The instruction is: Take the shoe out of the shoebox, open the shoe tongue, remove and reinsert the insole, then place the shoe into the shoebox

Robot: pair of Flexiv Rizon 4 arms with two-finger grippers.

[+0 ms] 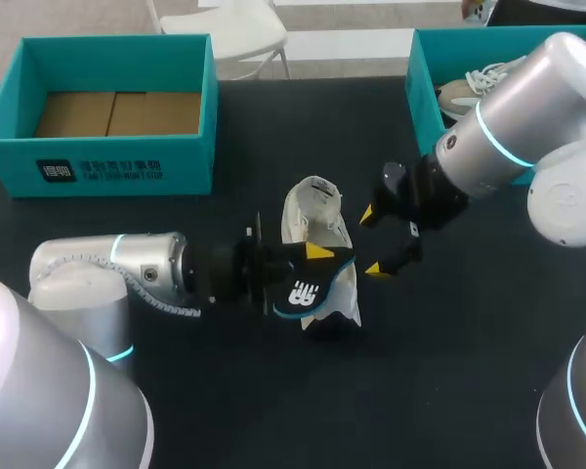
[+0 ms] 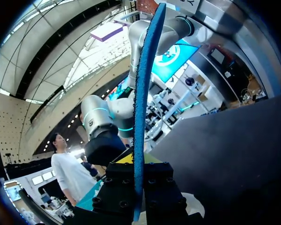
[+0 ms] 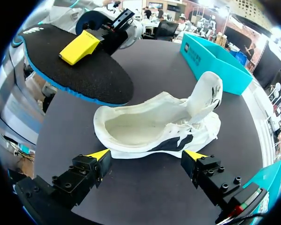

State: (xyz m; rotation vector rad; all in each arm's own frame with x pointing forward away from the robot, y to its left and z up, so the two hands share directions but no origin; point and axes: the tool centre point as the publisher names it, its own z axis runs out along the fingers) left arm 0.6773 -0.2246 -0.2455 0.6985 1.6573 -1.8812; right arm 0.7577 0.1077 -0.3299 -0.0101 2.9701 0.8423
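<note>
The table [image 1: 273, 410] had a flat top with a matt black surface that ran from side to side of the head view. Its far edge lay straight across. Light fell evenly from above, leaving only soft shadows on it, and in the right wrist view the surface showed a dull grey sheen

The insole [image 3: 98, 79] apparently bars the shoe [image 3: 131, 126] from the left, mouth unobstructed.

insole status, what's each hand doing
Left hand shut on insole, held up beside shoe. Right hand open, at shoe's side. Shoe on table, opening unblocked.
</note>
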